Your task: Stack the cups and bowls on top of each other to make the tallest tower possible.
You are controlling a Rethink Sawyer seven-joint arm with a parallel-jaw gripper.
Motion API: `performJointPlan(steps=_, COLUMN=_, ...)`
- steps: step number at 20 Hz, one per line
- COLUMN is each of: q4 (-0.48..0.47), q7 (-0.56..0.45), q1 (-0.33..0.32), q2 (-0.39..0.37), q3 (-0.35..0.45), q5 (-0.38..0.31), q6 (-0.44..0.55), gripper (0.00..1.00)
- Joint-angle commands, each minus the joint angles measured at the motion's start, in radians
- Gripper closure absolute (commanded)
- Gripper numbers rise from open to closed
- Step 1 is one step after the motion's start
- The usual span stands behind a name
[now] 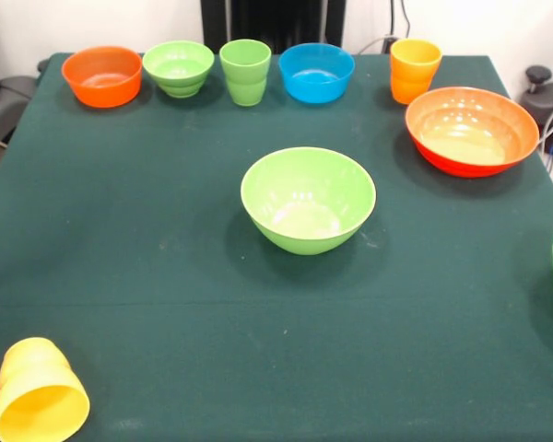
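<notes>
A: Well, no tool in sight, nothing stacked. The large glossy light green plastic bowl (308,199) sits mid-tabletop.

B: Trouble's the glossy yellow plastic cup (41,393), tipped over at the near corner; it could roll off if nudged.

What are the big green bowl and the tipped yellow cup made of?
The big green bowl looks like glossy plastic: bright light spots shine inside it. The yellow cup, lying on its side, looks like smooth plastic too, evenly colored, though less shiny.
</notes>
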Motion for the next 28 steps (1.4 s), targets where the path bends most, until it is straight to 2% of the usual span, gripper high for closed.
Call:
performJointPlan(steps=1, q4=0.079, q7=-0.146, q1=0.092, q2=0.101, q3=0.238, q5=-0.054, q6=-0.205, gripper=1.00)
performJointPlan(steps=5, q4=0.092, q7=-0.159, q1=0.091, q2=0.089, q3=0.262, q5=-0.074, q6=-0.210, gripper=1.00)
performJointPlan(steps=10, q4=0.143, q7=-0.213, q1=0.085, q2=0.056, q3=0.332, q5=-0.107, q6=-0.236, gripper=1.00)
performJointPlan(steps=15, q4=0.190, q7=-0.205, q1=0.074, q2=0.020, q3=0.364, q5=-0.137, q6=-0.223, gripper=1.00)
performJointPlan(steps=19, q4=0.231, q7=-0.126, q1=0.070, q2=-0.004, q3=0.386, q5=-0.134, q6=-0.240, gripper=1.00)
performJointPlan(steps=25, q4=0.266, q7=-0.083, q1=0.056, q2=-0.026, q3=0.412, q5=-0.130, q6=-0.252, gripper=1.00)
performJointPlan(steps=28, q4=0.287, q7=-0.098, q1=0.051, q2=-0.043, q3=0.429, q5=-0.136, q6=-0.257, gripper=1.00)
